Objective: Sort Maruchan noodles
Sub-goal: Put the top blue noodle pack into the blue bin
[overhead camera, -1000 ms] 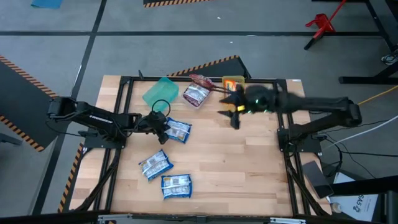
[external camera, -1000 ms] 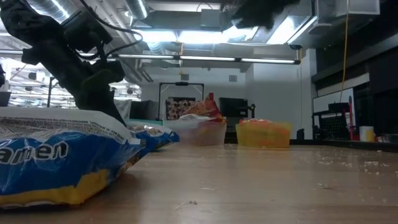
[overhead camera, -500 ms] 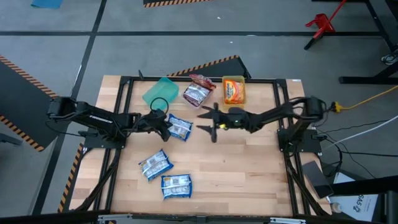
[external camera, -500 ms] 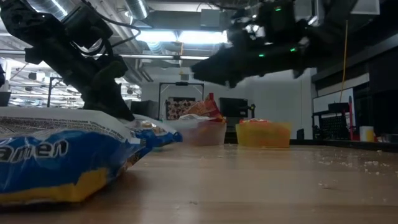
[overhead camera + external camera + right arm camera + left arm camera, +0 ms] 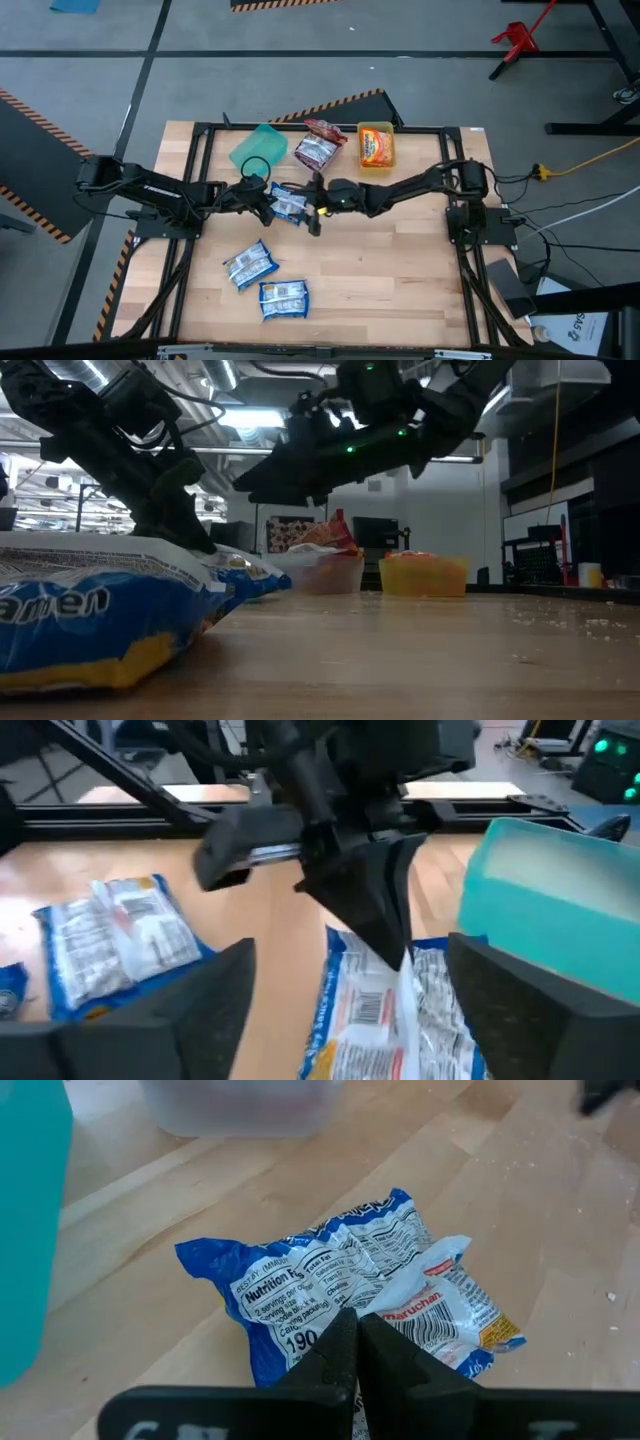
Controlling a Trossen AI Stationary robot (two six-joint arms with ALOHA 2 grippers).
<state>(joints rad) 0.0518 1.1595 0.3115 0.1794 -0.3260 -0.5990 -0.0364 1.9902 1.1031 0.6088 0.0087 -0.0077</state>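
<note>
A pale wooden table [image 5: 400, 280] with a black frame stands on a grey floor, with a lit workshop room behind it. The green bin [image 5: 258, 150] sits at the table's far edge; just to its right is a clear bin [image 5: 318, 150] holding reddish packets, and beyond that a yellow bin [image 5: 375, 145] holding an orange packet. A blue packet [image 5: 288, 203] is held up off the wood just in front of the green bin, a little toward the clear bin. The left gripper [image 5: 264, 203] reaches in from the left and holds the edge of that packet nearest the green bin, its fingers [image 5: 345, 1355] pressed tightly together with a bit of the wrapper pinched between their tips. The right gripper [image 5: 315, 205] stretches across from the right and hangs just above the other end of the same packet, its two fingers [image 5: 215, 1010] spread wide and holding nothing. Two more blue packets lie farther from the green bin, toward the near edge: one [image 5: 249, 265] tilted, and another [image 5: 283, 298] just beyond it, closest to the near edge.
</note>
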